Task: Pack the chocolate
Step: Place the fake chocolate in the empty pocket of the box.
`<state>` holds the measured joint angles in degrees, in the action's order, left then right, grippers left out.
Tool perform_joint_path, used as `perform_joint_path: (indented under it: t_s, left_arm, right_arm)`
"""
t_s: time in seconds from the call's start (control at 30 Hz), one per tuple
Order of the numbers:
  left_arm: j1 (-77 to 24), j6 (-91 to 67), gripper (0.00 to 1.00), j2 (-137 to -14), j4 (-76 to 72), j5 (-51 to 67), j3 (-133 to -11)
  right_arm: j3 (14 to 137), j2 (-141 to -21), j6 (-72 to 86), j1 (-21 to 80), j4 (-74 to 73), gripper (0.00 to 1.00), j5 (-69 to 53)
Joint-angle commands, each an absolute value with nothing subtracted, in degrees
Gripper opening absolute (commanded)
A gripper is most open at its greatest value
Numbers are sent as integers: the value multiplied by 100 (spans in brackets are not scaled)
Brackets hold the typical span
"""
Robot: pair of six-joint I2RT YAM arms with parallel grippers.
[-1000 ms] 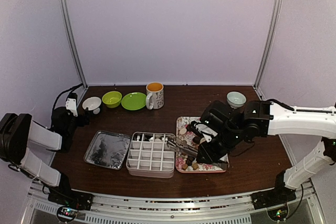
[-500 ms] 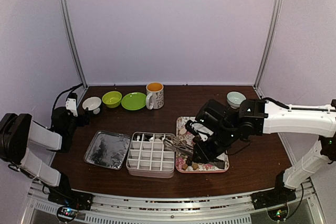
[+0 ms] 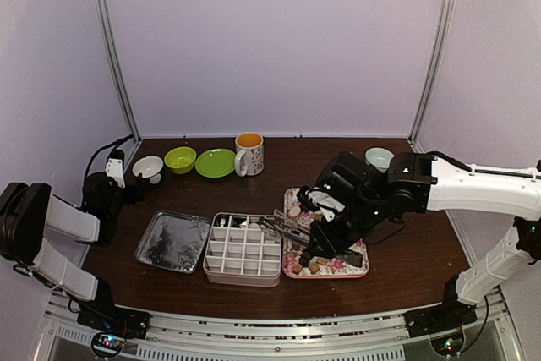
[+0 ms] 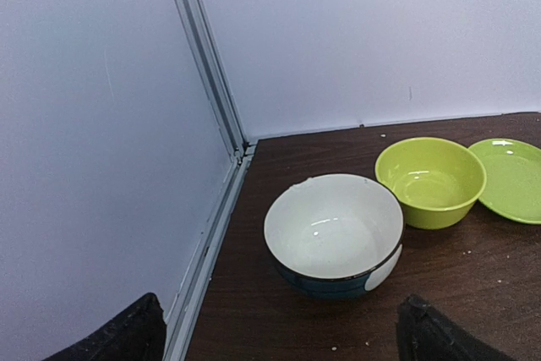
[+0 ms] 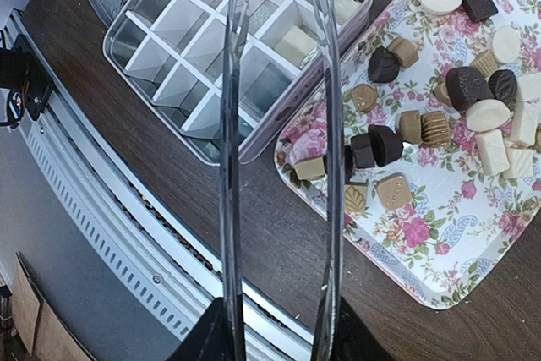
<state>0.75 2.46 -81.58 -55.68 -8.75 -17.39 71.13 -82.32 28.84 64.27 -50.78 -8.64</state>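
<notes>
The chocolate (image 5: 385,145) lies as several dark, tan and cream pieces on the pink floral tray (image 5: 439,268), which shows in the top view as well (image 3: 359,270). A few pale pieces (image 5: 296,40) sit in back cells of the divided box (image 3: 243,248). My right gripper (image 5: 275,336) is part open, holding thin metal tongs (image 5: 230,124). The tongs' two arms stand apart with nothing between them, and their tips reach over the box's right side (image 3: 283,227). My left gripper (image 4: 279,340) is open at the far left, in front of a white bowl (image 4: 334,230).
A shiny metal lid (image 3: 173,241) lies left of the box. Along the back stand a lime bowl (image 4: 429,179), a green plate (image 3: 215,162), a mug (image 3: 249,152) and a pale bowl (image 3: 379,158). The table's front edge and rail (image 5: 127,234) are close under the tongs.
The tongs' arms have spread wider. My right arm has drawn slightly back, keeping the tips over the box's right side. The left arm has not moved.
</notes>
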Motion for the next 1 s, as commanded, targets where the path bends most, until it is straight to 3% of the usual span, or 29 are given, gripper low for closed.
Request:
perform_joint_path:
  t_s: [0.0,0.5,0.97]
  left_arm:
    - [114,211,98,-8165,-5866,-887,-1863]
    - [114,211,98,-8165,-5865,-880,-1865]
    - [114,209,98,-8165,-5871,-888,-1863]
  right_arm:
    - [7080,-7810,2861,6404,-5320,37,-547]
    - [5644,-6179,3232,6145,-6047,37,-128]
    - [5711,-6826,2782,6126,-6173,33,181]
